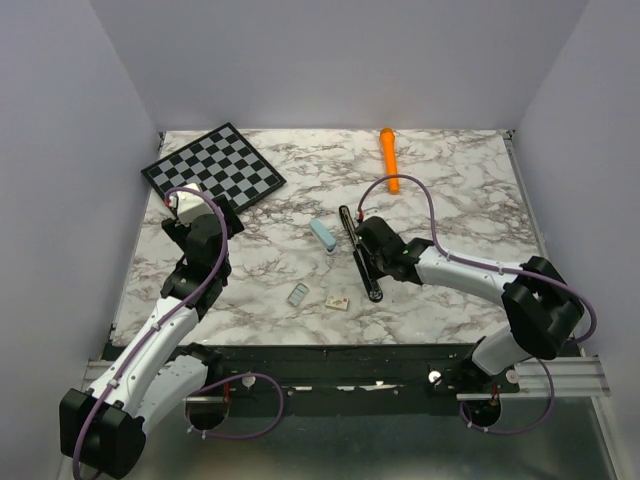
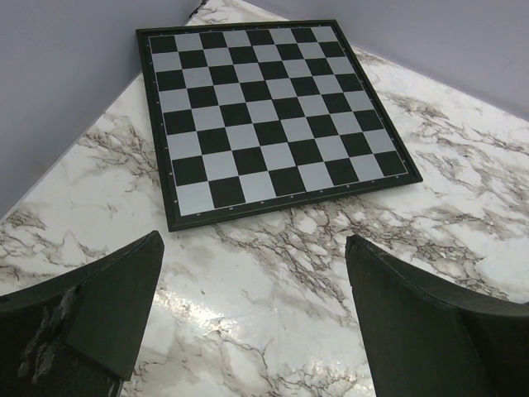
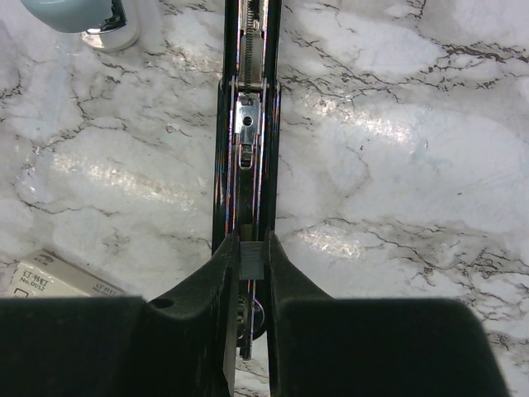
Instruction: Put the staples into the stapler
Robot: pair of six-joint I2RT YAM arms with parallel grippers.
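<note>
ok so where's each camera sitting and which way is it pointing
Top: fixed above and behind the arms, looking down on the table; both arms show.
Left wrist: on the left arm, facing across the table at the chessboard; the open left hand frames the view.
Right wrist: on the right arm, looking down on the open stapler; the right hand holds the staples over it.
Shared: top and left wrist, the chessboard; top and right wrist, the stapler.

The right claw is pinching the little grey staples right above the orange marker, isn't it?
Not quite. The right claw pinches the little grey staples above the open black stapler, not the orange marker, which lies apart, farther back. The right wrist view shows it.
</note>
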